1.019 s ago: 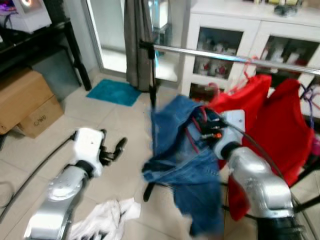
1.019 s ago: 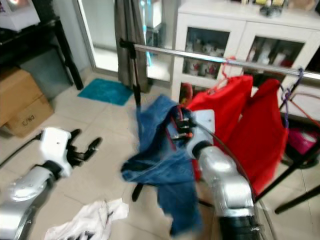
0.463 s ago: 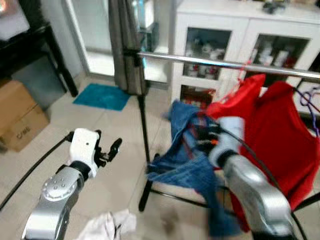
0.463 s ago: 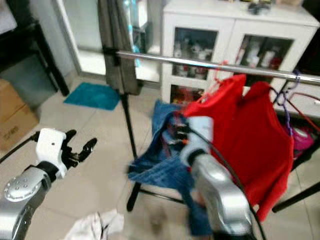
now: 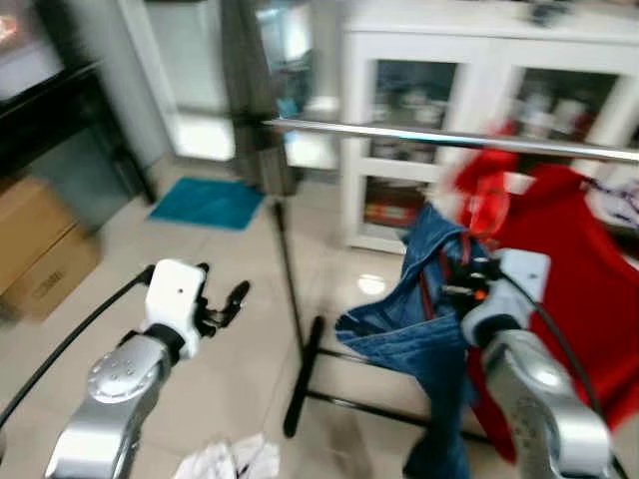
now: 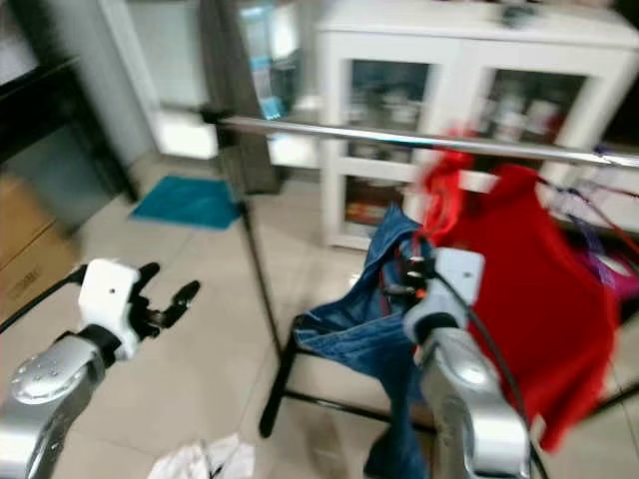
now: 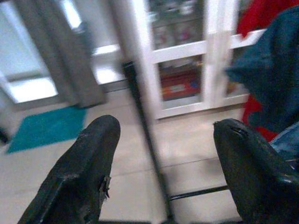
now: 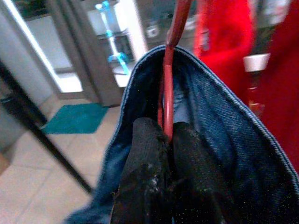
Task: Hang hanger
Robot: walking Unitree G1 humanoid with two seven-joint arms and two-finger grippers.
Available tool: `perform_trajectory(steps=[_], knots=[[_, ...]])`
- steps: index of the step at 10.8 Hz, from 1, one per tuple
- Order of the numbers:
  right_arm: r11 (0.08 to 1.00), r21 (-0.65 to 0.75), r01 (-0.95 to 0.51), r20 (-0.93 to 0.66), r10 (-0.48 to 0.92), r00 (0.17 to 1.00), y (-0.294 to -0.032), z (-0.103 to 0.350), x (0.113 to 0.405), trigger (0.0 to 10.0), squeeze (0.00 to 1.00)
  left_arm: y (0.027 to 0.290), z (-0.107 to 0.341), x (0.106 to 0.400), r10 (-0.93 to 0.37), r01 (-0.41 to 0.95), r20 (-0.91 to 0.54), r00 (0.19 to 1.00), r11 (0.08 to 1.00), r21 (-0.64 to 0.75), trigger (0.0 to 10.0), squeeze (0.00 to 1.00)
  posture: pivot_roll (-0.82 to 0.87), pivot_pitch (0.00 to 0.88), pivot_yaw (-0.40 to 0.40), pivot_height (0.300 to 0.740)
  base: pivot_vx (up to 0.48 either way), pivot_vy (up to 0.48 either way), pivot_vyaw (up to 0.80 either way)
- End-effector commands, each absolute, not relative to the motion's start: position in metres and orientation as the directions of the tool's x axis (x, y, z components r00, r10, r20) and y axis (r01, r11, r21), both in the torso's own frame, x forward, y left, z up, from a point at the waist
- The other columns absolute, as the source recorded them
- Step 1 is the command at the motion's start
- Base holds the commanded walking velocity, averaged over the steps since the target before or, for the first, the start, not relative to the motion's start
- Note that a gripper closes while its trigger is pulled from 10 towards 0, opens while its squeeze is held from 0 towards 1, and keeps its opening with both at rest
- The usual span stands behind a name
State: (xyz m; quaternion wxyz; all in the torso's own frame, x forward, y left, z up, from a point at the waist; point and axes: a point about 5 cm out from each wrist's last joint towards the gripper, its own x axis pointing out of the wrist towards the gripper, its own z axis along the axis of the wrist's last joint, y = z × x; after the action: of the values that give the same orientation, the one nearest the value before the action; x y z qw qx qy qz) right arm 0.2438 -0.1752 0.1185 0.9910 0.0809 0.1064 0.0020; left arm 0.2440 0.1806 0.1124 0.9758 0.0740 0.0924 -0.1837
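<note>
My right gripper (image 5: 451,282) is shut on a red hanger (image 8: 170,60) that carries a blue denim garment (image 5: 424,329). It holds the hanger below the silver rail (image 5: 439,137) of the clothes rack, just left of the red garments (image 5: 579,259) hanging there. In the right wrist view the red hanger neck runs up from between my two black fingers (image 8: 145,168), with denim folded around it. My left gripper (image 5: 222,304) hovers open over the floor to the left of the rack's black post (image 5: 292,269), holding nothing. Its two fingers (image 7: 79,172) stand wide apart.
The rack's black foot bar (image 5: 303,374) lies on the tiled floor. A white cabinet (image 5: 479,60) with glass doors stands behind the rail. A white cloth (image 5: 232,462) lies on the floor by my left arm. Cardboard boxes (image 5: 40,249) and a teal mat (image 5: 208,203) sit at the left.
The view has shifted and blurred as I move. My right gripper with the hanger and denim now sits further right. My left gripper stays open.
</note>
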Motion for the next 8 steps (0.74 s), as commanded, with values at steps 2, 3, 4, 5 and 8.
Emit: perform_trajectory(steps=[2,3,4,5,8], knots=[[0.923,0.055,-0.382,-0.113,0.386,0.916,-0.135,0.136,0.236,10.0,0.00,0.183,0.113,0.243,-0.347,0.376,-0.201,0.916,0.918,0.128,10.0,0.00,-0.01,0.000,0.080,0.740,0.251,0.000,0.00],[0.895,0.071,-0.441,-0.120,0.446,0.887,-0.128,0.137,0.233,10.0,0.00,0.183,0.112,0.242,-0.347,0.376,-0.203,0.916,0.917,0.130,10.0,0.00,-0.01,0.000,0.072,0.740,0.000,0.000,0.00],[0.874,0.029,-0.485,-0.152,0.483,0.862,-0.122,0.137,0.234,10.0,0.00,0.184,0.112,0.240,-0.334,0.364,-0.201,0.921,0.922,0.132,10.0,0.00,0.00,0.000,0.065,0.740,0.000,0.000,0.00],[0.860,0.019,-0.510,-0.131,0.507,0.852,-0.118,0.142,0.237,10.0,0.00,0.187,0.111,0.239,-0.328,0.359,-0.202,0.923,0.923,0.142,10.0,0.00,0.00,0.000,0.059,0.740,0.000,0.000,0.00],[0.828,-0.001,-0.560,-0.055,0.559,0.827,-0.103,0.165,0.251,10.0,0.00,0.187,0.114,0.236,-0.398,0.430,-0.199,0.896,0.888,0.161,10.0,0.00,0.00,0.000,0.058,0.740,0.000,0.000,0.00]])
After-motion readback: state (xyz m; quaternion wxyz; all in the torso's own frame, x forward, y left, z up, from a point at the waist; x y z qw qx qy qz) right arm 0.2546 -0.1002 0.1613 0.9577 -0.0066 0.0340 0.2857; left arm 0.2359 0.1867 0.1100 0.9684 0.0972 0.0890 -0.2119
